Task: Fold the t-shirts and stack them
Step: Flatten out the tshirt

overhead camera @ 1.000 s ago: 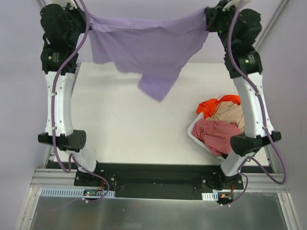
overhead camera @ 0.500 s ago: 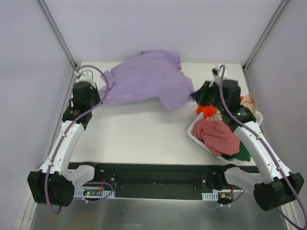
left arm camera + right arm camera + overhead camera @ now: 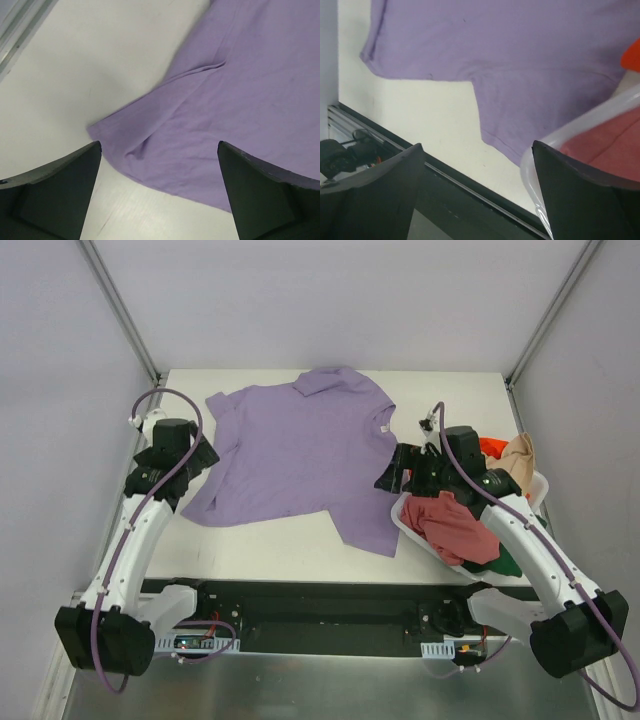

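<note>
Looking from the near edge of the bench (image 3: 260, 545), I see the lavender t-shirt (image 3: 300, 455) spread almost flat on it, with the hem to the left and the collar on the right side. Just right of its near right corner stands the white basket (image 3: 403, 518), and in it the dusty pink t-shirt (image 3: 455, 525) lies over a dark green t-shirt (image 3: 505, 565). The left fingers (image 3: 203, 454) are wide apart and empty over the lavender t-shirt's left hem corner, where the cloth has a small wrinkle. The right fingers (image 3: 388, 476) are also apart and empty, at its right edge beside the basket rim. Farther right of the lavender t-shirt, the orange-red t-shirt (image 3: 492, 448) and the beige t-shirt (image 3: 520, 455) fill the basket's far end.
</note>
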Robot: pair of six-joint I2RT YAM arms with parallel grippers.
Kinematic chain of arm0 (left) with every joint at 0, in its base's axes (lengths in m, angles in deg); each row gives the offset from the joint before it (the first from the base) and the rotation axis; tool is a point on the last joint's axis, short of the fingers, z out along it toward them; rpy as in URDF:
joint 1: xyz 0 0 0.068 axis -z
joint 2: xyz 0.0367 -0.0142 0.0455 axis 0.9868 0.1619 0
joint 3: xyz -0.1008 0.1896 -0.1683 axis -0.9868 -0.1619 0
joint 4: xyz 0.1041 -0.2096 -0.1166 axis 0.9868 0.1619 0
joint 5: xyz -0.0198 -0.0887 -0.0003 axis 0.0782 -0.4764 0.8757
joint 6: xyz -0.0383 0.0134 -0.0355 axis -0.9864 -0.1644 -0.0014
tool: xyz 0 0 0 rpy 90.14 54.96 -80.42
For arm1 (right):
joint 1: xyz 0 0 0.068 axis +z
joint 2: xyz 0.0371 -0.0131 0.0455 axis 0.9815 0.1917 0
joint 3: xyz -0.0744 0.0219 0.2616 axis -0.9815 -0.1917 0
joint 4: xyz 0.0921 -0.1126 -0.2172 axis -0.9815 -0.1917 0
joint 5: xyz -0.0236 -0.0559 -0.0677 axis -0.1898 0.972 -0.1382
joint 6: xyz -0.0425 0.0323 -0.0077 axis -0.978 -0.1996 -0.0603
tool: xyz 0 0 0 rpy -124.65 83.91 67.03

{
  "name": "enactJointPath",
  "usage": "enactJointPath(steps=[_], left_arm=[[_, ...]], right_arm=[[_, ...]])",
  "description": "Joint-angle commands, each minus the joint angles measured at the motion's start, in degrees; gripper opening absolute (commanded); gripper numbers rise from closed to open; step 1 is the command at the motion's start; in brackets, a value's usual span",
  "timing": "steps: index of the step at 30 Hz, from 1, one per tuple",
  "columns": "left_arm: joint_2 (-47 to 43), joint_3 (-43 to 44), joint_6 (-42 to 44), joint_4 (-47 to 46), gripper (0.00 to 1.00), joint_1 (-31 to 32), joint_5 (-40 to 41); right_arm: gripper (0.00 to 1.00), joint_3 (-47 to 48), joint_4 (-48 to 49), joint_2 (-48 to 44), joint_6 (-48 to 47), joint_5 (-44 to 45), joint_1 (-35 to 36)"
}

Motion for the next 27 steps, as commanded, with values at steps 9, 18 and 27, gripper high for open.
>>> enactJointPath(steps=[9,18,27], left_arm=[[29.2,16.74,1.81,-1.73,0.99,0.08,-24.61],[47.49,25.7,4.97,-4.73,0.99,1.4,-28.32],[58.13,33.01,7.52,-4.38,0.99,2.81,-24.38]], right_arm=[[0.96,15.64,4.05,21.01,-8.74,11.8,14.05],[0.96,17.42,7.83,37.37,-6.02,16.12,17.4],[0.96,12.49,8.8,41.16,-6.36,19.37,16.96]])
